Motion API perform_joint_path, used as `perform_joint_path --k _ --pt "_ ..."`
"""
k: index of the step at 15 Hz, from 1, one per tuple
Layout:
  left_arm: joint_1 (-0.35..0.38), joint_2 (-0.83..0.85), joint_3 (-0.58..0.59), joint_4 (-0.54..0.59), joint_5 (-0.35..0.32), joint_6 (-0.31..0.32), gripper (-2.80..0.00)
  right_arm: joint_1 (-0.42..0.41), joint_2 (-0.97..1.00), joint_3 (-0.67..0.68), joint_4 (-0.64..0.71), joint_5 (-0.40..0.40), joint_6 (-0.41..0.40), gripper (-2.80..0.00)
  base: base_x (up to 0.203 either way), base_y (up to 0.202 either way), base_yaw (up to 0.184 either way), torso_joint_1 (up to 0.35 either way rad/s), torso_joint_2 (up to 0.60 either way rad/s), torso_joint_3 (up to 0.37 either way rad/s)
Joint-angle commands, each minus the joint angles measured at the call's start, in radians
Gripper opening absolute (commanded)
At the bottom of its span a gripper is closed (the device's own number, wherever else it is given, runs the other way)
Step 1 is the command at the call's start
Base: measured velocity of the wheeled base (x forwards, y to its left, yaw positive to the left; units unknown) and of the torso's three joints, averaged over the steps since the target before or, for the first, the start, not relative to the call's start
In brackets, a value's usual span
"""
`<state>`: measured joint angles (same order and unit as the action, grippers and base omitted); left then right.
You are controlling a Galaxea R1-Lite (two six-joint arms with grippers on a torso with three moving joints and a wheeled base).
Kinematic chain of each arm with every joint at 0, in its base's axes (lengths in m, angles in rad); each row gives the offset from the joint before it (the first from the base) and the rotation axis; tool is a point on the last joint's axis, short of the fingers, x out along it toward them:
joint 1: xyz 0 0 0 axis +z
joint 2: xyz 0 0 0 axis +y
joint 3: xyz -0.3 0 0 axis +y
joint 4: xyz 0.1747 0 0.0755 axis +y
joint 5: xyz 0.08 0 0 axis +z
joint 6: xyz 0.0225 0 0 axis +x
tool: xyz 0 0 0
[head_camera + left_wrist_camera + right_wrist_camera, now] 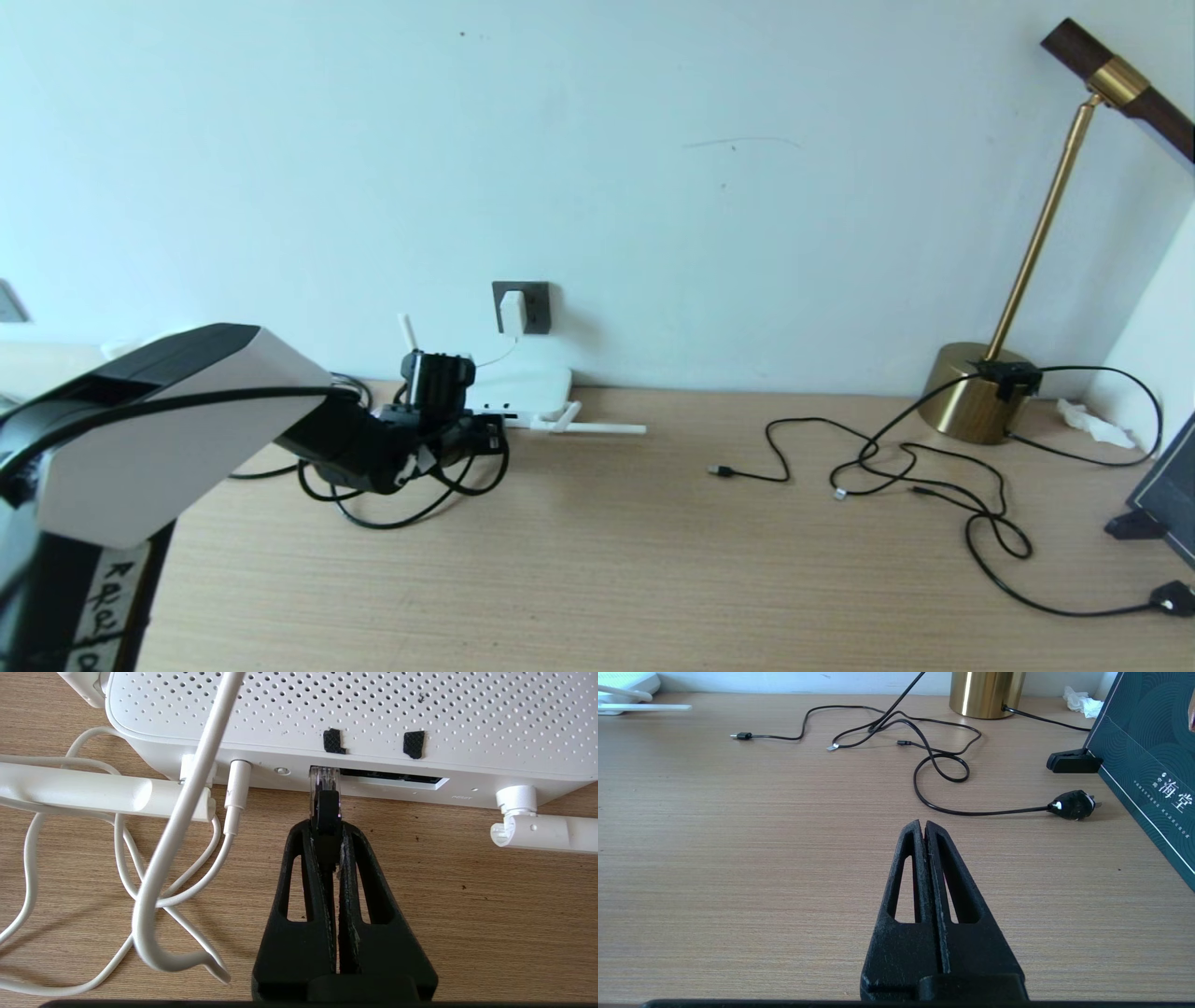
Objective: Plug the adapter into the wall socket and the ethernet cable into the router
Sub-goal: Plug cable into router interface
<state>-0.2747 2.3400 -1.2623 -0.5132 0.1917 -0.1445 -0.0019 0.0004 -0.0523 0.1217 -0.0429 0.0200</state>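
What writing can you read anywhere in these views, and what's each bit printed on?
"海堂": white characters on the dark teal box; the smaller print above them is too small to read.
"RESET", faint: on the router beside its ports.
Handwritten label on the left arm's black column: scrawled and cut off, unreadable.

From my head camera the left gripper [485, 435] hides the router [523, 385] ports — the ethernet cable [325, 807] tip's seating depth I can't judge.
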Motion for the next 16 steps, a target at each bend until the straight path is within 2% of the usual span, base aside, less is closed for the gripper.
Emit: perform_joint_path --k 1,16 --pt "-0.001 -0.001 0.0 -0.002 0.002 -0.001 -2.8 0.0 0.001 0.0 0.001 0.0 0.0 -2.8 0.0 0.0 0.0 0.0 0.0 0.0" --pt "-0.002 -0.01 0.008 -0.002 0.003 -0.001 -2.8 0.0 0.001 0.0 0.0 0.0 0.0 -2.8 0.0 0.0 0.0 0.0 0.0 0.0"
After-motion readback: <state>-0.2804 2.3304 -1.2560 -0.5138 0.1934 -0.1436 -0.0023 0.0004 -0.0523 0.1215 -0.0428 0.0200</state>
